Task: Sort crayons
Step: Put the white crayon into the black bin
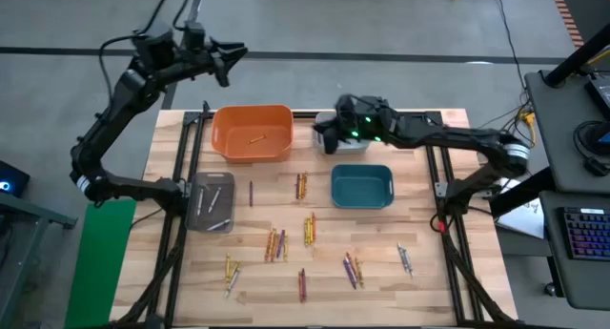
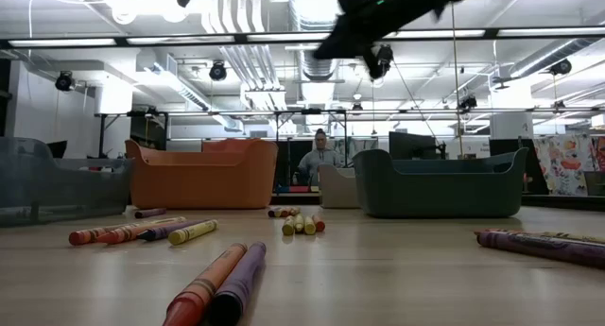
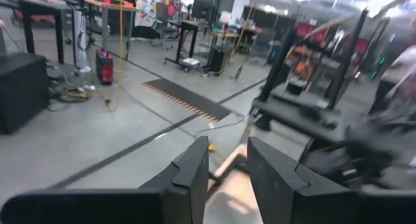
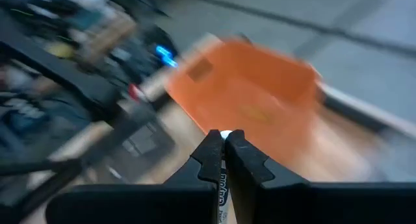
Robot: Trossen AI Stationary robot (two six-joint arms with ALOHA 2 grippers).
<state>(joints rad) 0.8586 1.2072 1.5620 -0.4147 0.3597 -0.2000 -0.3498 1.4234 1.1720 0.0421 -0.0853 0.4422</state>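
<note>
two dark, jointed robot arms, matte black throughout; the right arm (image 1: 448, 136) shows small green lights near its wrist, and both carry tapered black fingers (image 3: 195, 175).

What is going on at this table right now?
A two-armed robot is sorting crayons into bins. The right gripper, shut on a crayon, is up by the orange bin, which holds one crayon already. The left gripper waits raised beyond the table's far edge. Many crayons lie loose on the table.

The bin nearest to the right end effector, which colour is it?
The bin is light grey. It shows best in the high view, just below the right end effector.
</note>
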